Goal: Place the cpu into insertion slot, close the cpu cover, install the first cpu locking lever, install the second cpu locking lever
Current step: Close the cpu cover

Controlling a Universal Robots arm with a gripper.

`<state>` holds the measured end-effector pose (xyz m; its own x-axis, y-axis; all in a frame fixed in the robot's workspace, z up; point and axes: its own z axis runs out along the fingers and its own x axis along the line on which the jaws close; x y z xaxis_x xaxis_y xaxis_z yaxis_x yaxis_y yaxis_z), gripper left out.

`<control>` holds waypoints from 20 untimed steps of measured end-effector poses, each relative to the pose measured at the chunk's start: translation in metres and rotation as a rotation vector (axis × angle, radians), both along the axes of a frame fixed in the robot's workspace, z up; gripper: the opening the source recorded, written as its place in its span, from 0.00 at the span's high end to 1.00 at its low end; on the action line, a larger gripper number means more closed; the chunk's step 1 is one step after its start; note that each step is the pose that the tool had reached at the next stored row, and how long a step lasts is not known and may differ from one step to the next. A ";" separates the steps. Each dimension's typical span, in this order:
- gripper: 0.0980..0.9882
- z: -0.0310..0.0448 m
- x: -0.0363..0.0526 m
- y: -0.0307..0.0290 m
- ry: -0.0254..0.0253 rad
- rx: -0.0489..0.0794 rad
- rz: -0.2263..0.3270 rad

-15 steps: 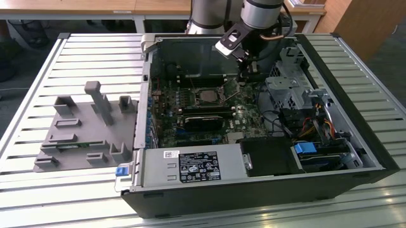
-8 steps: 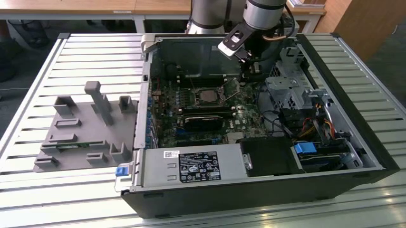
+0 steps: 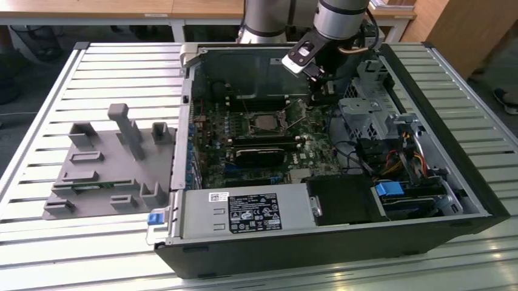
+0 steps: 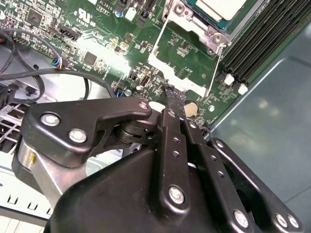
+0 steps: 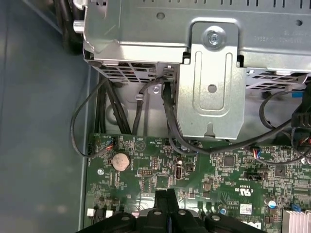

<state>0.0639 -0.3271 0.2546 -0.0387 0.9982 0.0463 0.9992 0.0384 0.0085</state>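
Your hand (image 3: 321,96) hangs inside the open computer case (image 3: 324,251) on the desk (image 3: 48,91); its fingers (image 5: 162,201) are pressed together with nothing between them; in both wrist views you see the tips just above the green motherboard (image 5: 214,170), near a round coin battery (image 5: 121,160); the chip (image 4: 222,7) lies in the socket (image 3: 263,123), inside a silver frame (image 4: 192,22), apart from the hand toward the exterior view's left; you cannot tell whether that frame is latched.
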 end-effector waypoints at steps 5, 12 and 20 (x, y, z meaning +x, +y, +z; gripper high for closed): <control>0.99 -0.0031 0.0006 0.0005 0.0013 -0.001 0.000; 0.99 -0.0063 0.0033 0.0019 0.0051 -0.002 0.000; 0.99 -0.0119 0.0046 0.0078 0.0098 -0.004 0.000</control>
<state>0.0685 -0.3193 0.2427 -0.0384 0.9984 0.0426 0.9993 0.0385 -0.0015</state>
